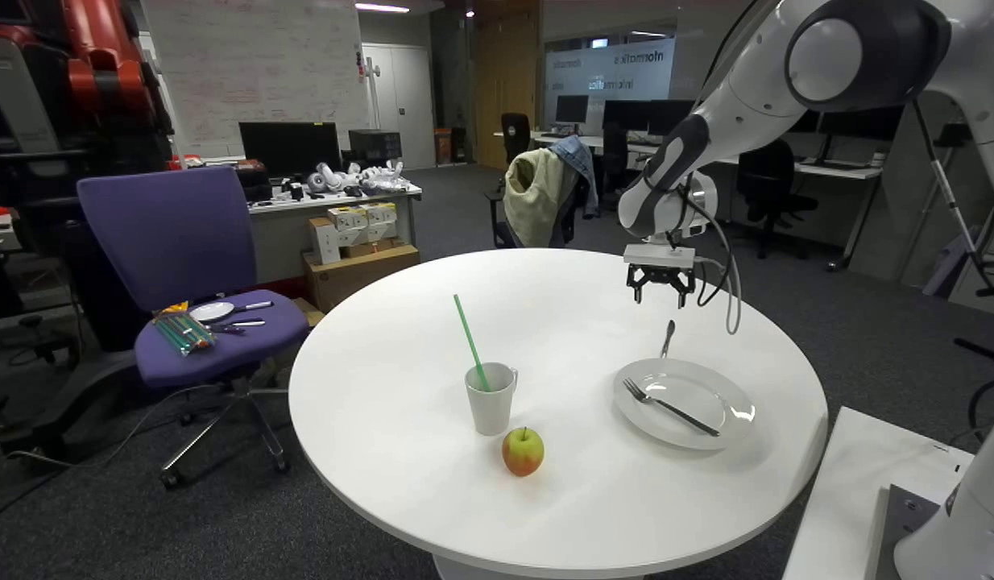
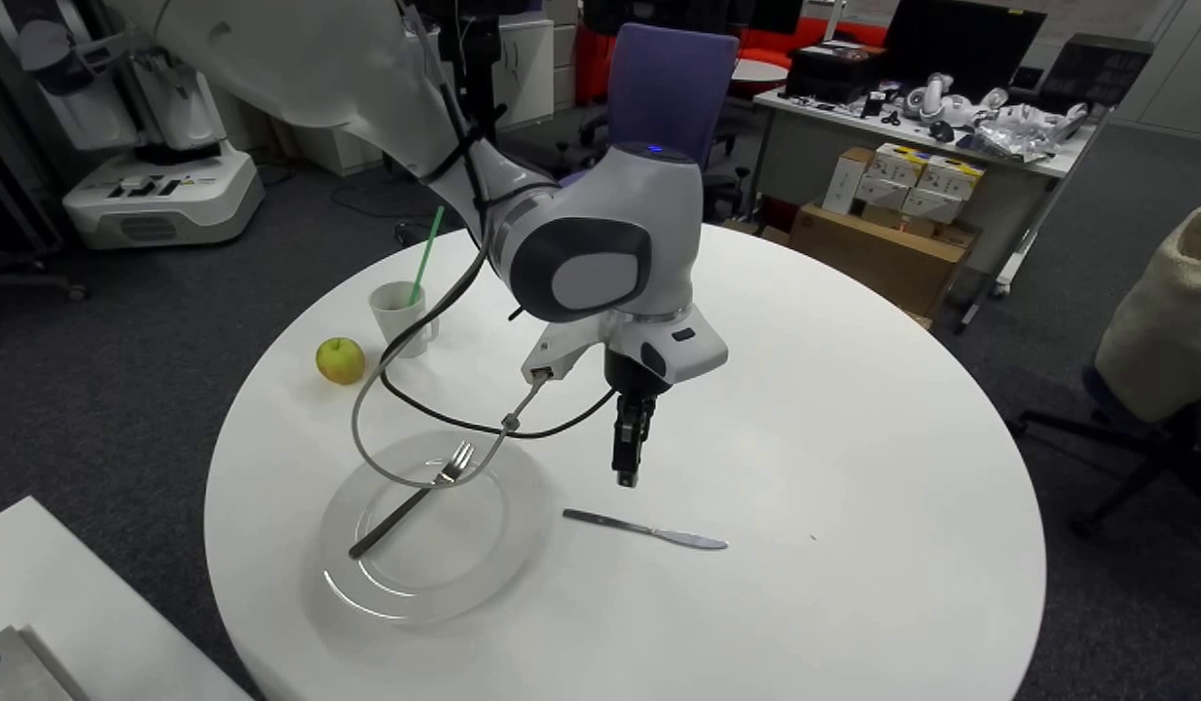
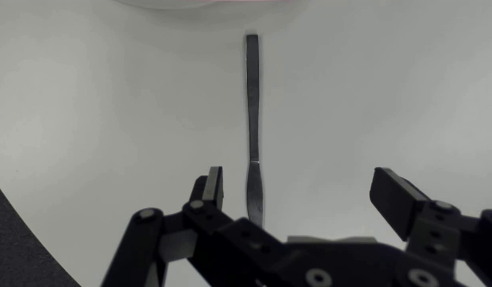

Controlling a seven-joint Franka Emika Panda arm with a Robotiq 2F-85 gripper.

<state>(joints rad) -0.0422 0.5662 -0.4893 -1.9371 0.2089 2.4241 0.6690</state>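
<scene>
My gripper (image 3: 300, 183) hangs open above the white round table, its fingers wide apart with nothing between them. Beneath it lies a metal knife (image 3: 252, 99), apart from the fingers; in the wrist view the blade runs down between the jaws, nearer the left finger (image 3: 214, 185), and its tip is hidden by the gripper. In an exterior view the knife (image 2: 649, 531) rests beside a clear plate (image 2: 489, 526). A fork (image 2: 406, 516) with a dark handle lies across that plate. Only the plate's edge (image 3: 162, 4) enters the wrist view, at the top.
A white mug (image 1: 490, 412) with a green straw (image 1: 468, 338) stands on the table (image 1: 384, 467), an apple (image 1: 523, 453) close by. Cables (image 2: 367, 428) loop from the arm above the plate. A purple chair (image 1: 171, 234) holding several items stands beyond the table.
</scene>
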